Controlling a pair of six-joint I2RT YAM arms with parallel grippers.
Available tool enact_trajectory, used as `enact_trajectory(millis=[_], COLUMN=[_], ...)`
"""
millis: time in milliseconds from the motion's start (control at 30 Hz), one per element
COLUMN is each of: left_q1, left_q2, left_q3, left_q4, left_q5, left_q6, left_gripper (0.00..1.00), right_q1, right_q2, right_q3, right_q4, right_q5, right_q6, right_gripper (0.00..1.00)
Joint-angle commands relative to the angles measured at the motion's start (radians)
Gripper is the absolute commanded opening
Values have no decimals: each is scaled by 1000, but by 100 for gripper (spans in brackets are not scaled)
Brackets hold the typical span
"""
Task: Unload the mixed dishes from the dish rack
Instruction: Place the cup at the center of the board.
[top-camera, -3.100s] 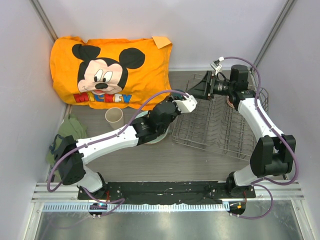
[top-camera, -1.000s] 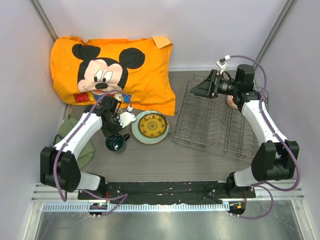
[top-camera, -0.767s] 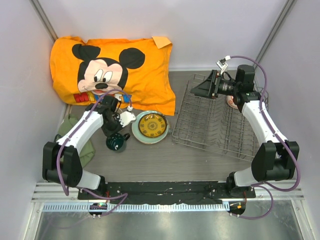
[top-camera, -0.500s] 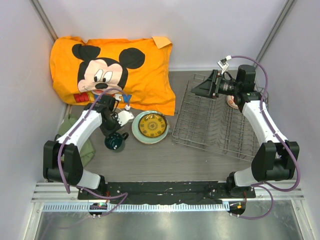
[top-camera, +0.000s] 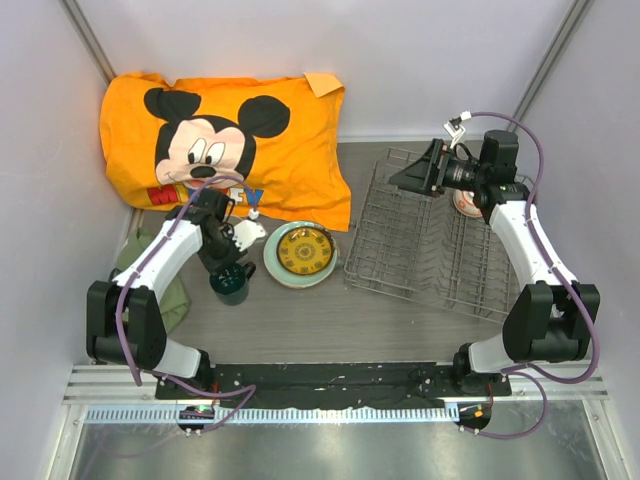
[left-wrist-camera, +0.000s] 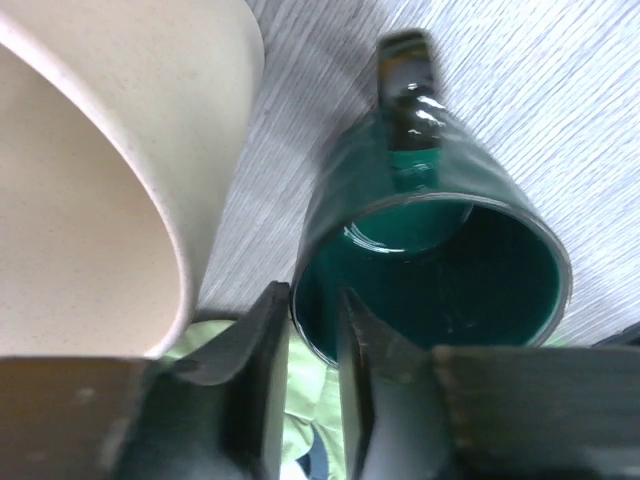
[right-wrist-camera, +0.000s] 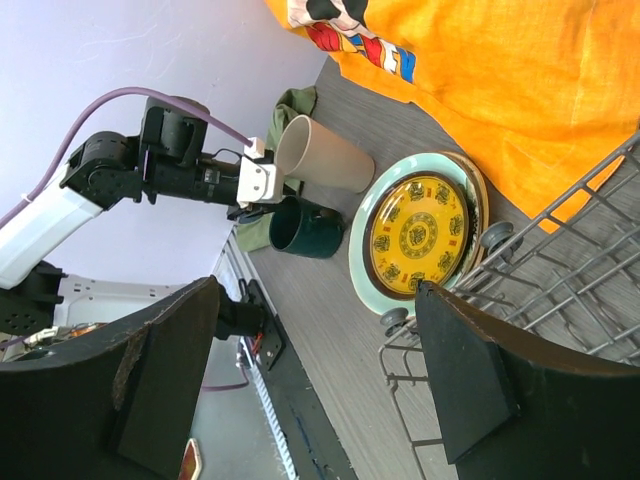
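Observation:
The dark teal mug (top-camera: 232, 283) stands on the table just left of the pale-green plate with the yellow-brown centre (top-camera: 303, 252). My left gripper (left-wrist-camera: 313, 295) is opening to let go of the mug (left-wrist-camera: 430, 250), one finger inside the rim and one outside. The beige cup (left-wrist-camera: 90, 200) stands right beside it and also shows in the right wrist view (right-wrist-camera: 320, 155). My right gripper (right-wrist-camera: 320, 370) is wide open and empty above the far side of the grey dish rack (top-camera: 440, 240). The red-orange bowl (top-camera: 463, 205) peeks out behind my right arm.
An orange Mickey pillow (top-camera: 225, 140) lies at the back left, its corner near the plate. A green cloth (top-camera: 150, 265) lies at the left wall under my left arm. The rack's wire corner and feet (right-wrist-camera: 495, 240) stand close to the plate.
The mug has gone from tilted on its side to upright on the table, still between the fingers of my opening left gripper. My right gripper has drifted slightly right above the rack.

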Motion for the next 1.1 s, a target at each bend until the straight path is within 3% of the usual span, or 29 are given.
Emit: enact_trajectory(millis=[0, 133, 300, 433, 467, 700, 900, 1067], left_q1=[8, 7, 7, 8, 8, 8, 8, 7], left_q2=[-15, -25, -50, -102, -125, -222, -277, -292], left_q3=[22, 22, 28, 49, 57, 123, 114, 97], left_q4=[14, 13, 13, 4, -4, -12, 46, 120], left_q5=[24, 32, 39, 67, 81, 160, 188, 193], left_q6=[-2, -8, -16, -31, -37, -100, -171, -237], left_gripper=[34, 43, 58, 71, 74, 99, 100, 100], right_q1=[-4, -12, -27, -28, -28, -34, -38, -38], right_q2=[-9, -3, -1, -7, -12, 5, 66, 129], right_q3=[44, 56, 136, 208, 216, 236, 234, 205], right_q4=[2, -16, -183, -332, -355, -370, -321, -235], right_q5=[2, 14, 120, 362, 481, 988, 1244, 1372], right_q6=[-26, -44, -179, -380, -400, -532, -616, -678], right_gripper=[85, 85, 85, 85, 85, 85, 87, 87])
